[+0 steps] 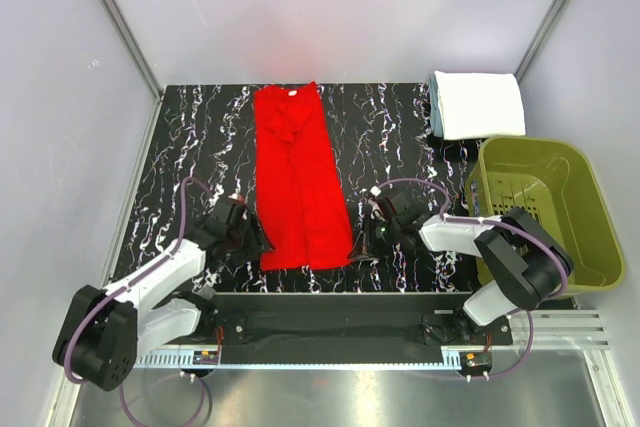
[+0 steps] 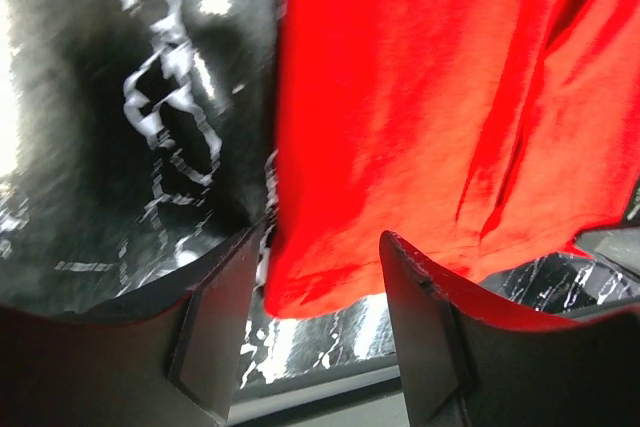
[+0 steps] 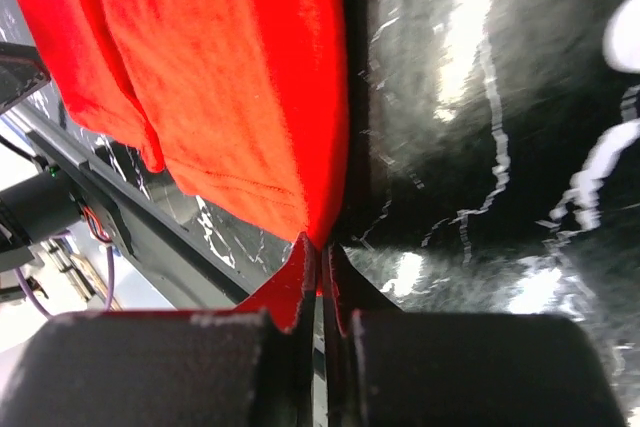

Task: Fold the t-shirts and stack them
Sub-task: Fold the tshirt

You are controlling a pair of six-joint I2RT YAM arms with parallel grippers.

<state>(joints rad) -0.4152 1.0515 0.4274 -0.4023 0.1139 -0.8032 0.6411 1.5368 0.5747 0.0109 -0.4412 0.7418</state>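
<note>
Right gripper (image 3: pixel 322 252) jaws pinched together on near-right hem corner of bright red cloth t-shirt (image 1: pixel 298 182). Left gripper (image 2: pixel 320 247) jaws apart, straddling near-left corner, nothing clamped. Shirt laid lengthwise on black marbled table (image 1: pixel 200 137), collar far. Step judged: hem grasp for crosswise fold. Next needed: left jaws closed, corners lifted evenly, carried toward collar.

Table (image 1: pixel 200 127), one, bearing all that follows. Spread t-shirt (image 1: pixel 300 182), laid lengthwise down the middle, collar end at the far edge, hem toward the arms. Folded t-shirts (image 1: pixel 480 104), stacked in the far right corner, well apart from the spread one. Basket (image 1: pixel 530 145), just in front of that stack, at the right edge. Left gripper (image 2: pixel 320 237), at the hem's left corner, the corner lying between its fingers. Right gripper (image 3: pixel 322 247), at the hem's right corner, fingers pinched on the cloth's edge.
</note>
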